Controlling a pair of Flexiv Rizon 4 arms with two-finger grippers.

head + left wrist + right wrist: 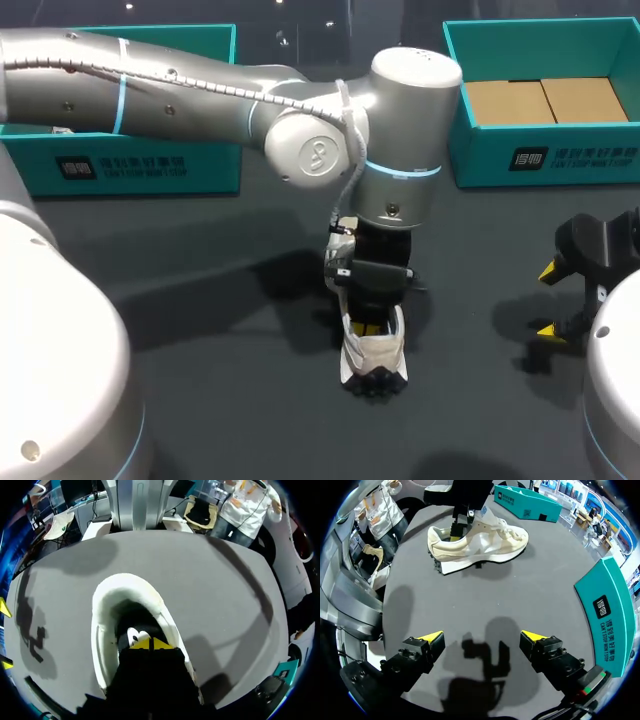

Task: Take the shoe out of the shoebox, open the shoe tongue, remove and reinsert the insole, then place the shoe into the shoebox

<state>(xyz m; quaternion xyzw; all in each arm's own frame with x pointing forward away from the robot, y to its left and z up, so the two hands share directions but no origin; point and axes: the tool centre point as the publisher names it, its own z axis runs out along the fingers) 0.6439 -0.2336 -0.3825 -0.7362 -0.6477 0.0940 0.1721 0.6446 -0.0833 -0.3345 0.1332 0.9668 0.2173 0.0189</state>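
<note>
**Shoe stands on the counter, insole step in hand**

Cream lace-up shoe with a black lugged sole [375, 360] sits sole-down mid-counter, on the dark grey counter [200, 300], well apart from the open teal shoebox [480, 150] at the far right. The left jaws reach down into its opening, yellow fingertips [142, 644] pressed together at the dark insole [125, 620]. Whether they pinch it I cannot tell. The right jaws hang spread, apart from the shoe. Pressing the reinserted insole down looks to be the step. Next calls for more pressing before the shoe goes in the box, with the right jaws probably steadying the shoe.
</note>
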